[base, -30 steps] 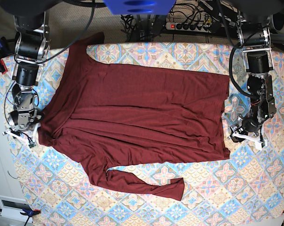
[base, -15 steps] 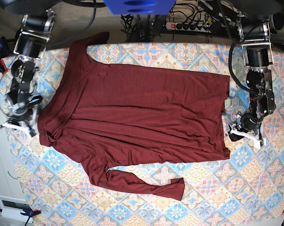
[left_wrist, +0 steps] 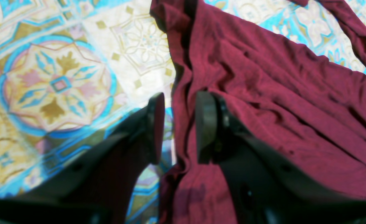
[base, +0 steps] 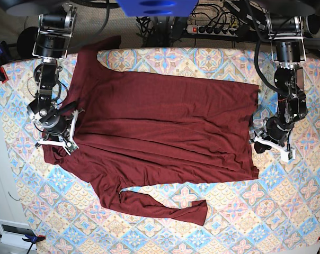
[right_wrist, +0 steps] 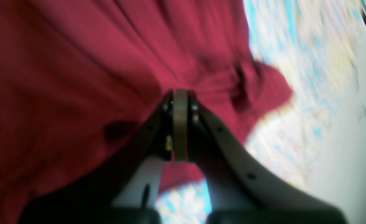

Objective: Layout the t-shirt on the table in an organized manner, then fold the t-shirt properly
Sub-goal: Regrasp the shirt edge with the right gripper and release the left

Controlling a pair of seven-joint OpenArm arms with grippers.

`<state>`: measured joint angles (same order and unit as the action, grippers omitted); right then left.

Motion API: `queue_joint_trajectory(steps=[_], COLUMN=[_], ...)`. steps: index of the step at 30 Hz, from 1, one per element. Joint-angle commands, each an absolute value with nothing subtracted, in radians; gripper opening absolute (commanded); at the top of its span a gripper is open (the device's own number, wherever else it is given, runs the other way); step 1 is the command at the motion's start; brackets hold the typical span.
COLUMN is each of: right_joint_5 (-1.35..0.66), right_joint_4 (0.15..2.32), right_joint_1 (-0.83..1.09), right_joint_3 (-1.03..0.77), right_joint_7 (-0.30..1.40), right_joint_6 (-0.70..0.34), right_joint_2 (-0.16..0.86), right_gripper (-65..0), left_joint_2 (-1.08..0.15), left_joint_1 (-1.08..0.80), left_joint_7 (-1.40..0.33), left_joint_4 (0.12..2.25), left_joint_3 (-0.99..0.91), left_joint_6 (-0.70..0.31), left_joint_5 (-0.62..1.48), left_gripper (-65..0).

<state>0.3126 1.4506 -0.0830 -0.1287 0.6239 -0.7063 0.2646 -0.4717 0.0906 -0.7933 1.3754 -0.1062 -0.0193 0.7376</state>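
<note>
The t-shirt [base: 160,132] lies spread across the table [base: 239,222]. At its 3 o'clock hem, the left gripper [left_wrist: 176,127] straddles the edge, jaws narrowly apart. At 9 o'clock, the right gripper [right_wrist: 179,124] is fully closed over the collar end; whether it pinches fabric is unclear.

- Looks like a robotics lab or test room, not a home.
- Two black robot arms [base: 50,84] [base: 287,90] mounted at the far corners of a desk [base: 213,63] draped in a pastel tile-patterned cloth.
- Power strip [base: 213,29] and tangled black cables [base: 160,24] on grey carpet [base: 123,32] behind.
- Blue rig housing [base: 157,6] overhead.
</note>
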Motion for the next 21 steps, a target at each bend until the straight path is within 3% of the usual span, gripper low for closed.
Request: queue_joint_trajectory(steps=[1, 13, 21], right_joint_5=[0.326, 0.329, 0.331], right_joint_4=[1.431, 1.069, 0.897], right_joint_1=[-0.088, -0.248, -0.298], right_joint_3=[-0.137, -0.145, -0.145], right_joint_7=[0.633, 0.622, 0.568], right_joint_6=[-0.698, -0.698, -0.698], right_joint_2=[0.288, 0.295, 0.43], right_gripper=[-65.0, -65.0, -65.0], left_joint_2=[-0.489, -0.489, -0.489], left_joint_1=[0.101, 0.094, 0.094], left_joint_7=[-0.776, -0.776, -0.776], left_joint_4=[1.399, 1.399, 1.4], left_joint_3=[-0.111, -0.111, -0.11], left_joint_6=[-0.024, -0.024, -0.025], left_joint_5=[0.745, 0.745, 0.745], left_gripper=[-49.6, -49.4, -49.2])
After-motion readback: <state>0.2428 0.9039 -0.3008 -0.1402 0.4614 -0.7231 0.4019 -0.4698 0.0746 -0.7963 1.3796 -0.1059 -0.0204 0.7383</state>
